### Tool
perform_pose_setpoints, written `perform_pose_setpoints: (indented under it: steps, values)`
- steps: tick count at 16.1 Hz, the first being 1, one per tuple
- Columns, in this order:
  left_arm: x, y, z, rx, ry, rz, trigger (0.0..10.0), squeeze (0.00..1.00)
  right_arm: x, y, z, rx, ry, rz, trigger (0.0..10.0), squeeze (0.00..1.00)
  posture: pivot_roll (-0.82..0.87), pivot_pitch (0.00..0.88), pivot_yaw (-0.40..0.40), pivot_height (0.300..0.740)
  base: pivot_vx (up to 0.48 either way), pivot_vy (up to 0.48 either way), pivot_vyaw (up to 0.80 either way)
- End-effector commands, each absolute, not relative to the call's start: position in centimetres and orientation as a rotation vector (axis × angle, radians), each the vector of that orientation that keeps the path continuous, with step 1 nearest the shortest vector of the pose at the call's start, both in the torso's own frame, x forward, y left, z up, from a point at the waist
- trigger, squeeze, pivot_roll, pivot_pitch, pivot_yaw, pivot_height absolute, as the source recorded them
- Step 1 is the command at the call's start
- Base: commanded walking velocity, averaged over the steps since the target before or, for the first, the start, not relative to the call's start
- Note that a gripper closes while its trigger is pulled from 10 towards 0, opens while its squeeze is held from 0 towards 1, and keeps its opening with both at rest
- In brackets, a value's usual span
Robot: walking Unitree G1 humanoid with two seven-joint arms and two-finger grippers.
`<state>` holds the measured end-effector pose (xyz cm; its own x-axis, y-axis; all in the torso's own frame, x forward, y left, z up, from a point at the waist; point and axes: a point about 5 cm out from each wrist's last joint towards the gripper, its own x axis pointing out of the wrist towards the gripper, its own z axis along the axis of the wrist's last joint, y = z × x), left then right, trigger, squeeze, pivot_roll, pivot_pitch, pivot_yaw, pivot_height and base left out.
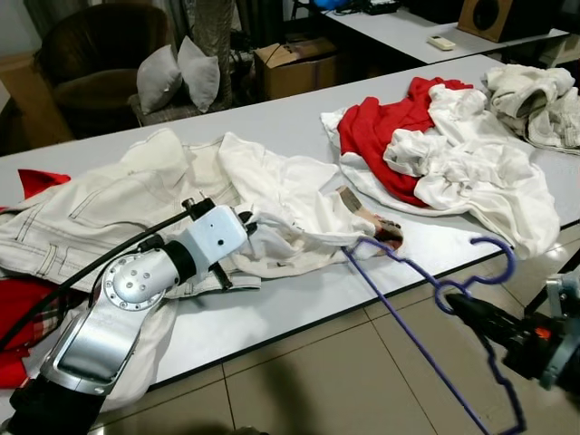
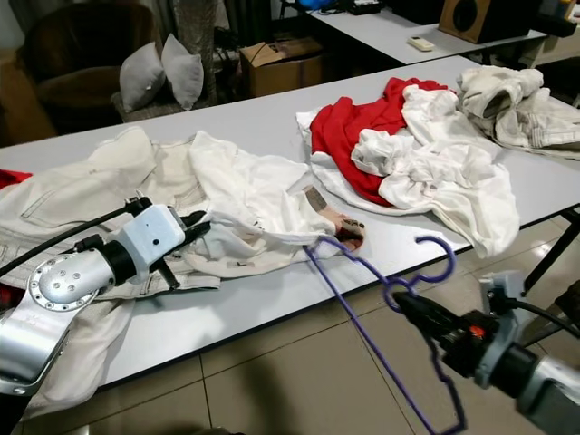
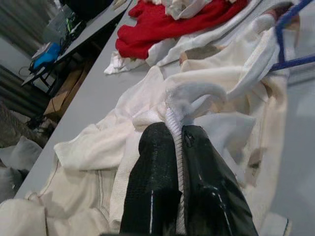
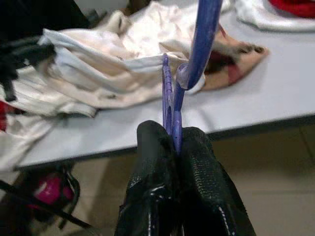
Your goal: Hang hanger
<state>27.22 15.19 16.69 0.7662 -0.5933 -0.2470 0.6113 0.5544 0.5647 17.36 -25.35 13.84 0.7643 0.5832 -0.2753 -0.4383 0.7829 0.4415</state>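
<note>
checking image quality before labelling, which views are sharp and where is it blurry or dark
Left eye view: even indoor light, sharp on the purple hanger and white garment, the background dimmer. Left wrist view: left gripper crisp on the cloth, far table soft. Right wrist view: right gripper sharp on the hanger, the floor below the table edge shadowed, cloth behind slightly soft.
</note>
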Motion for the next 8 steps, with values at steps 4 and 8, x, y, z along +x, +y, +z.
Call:
perform_pose_setpoints:
  steps: [4,8]
  values:
    - [27.5,15.0,16.8,0.692,0.035,-0.722,0.0,0.0,18.2,-24.6,14.0,0.446,0.337,0.565,10.0,0.0,-0.17,0.0,0.112,0.74,0.0,0.0,0.0]
    - [27.7,14.8,17.0,0.673,0.017,-0.725,0.0,0.0,21.3,-23.3,14.0,0.543,0.244,0.558,10.0,0.0,-0.17,0.0,0.119,0.74,0.0,0.0,0.0]
